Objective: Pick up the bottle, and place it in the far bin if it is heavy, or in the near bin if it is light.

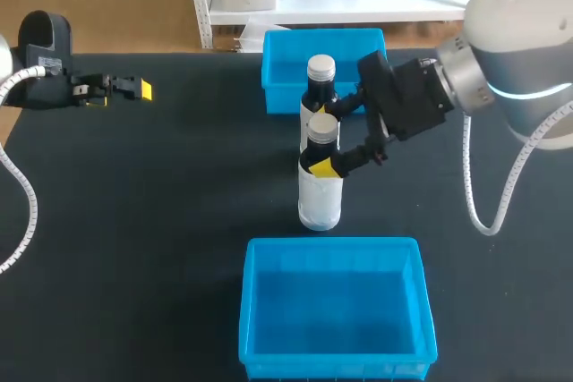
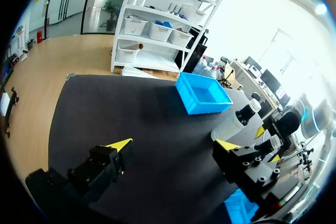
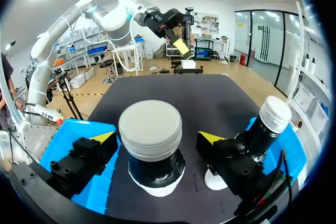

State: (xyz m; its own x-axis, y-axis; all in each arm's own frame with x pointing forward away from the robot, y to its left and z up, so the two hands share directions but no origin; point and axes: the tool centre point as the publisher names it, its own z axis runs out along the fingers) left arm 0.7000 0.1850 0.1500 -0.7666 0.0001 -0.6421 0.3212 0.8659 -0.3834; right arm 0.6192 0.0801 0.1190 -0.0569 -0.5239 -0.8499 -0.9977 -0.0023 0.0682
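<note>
Matt black table (image 1: pixel 161 221) with boxy blue plastic bins: far bin (image 1: pixel 279 87) at mid far edge, near bin (image 1: pixel 269 310) at mid near edge. Between them, upright: round dark white-labelled bottle (image 1: pixel 320 190) with grey screw cap, right gripper (image 1: pixel 333 136) spread astride its neck without pinching; matching second bottle (image 1: pixel 320 87) just behind. Left gripper (image 1: pixel 125 89) open toward far left corner.

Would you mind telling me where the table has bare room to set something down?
The widest bare stretch of table lies at the left, between the left tool and the near bin. The middle is crowded: front bottle, back bottle and right tool before the far bin.
</note>
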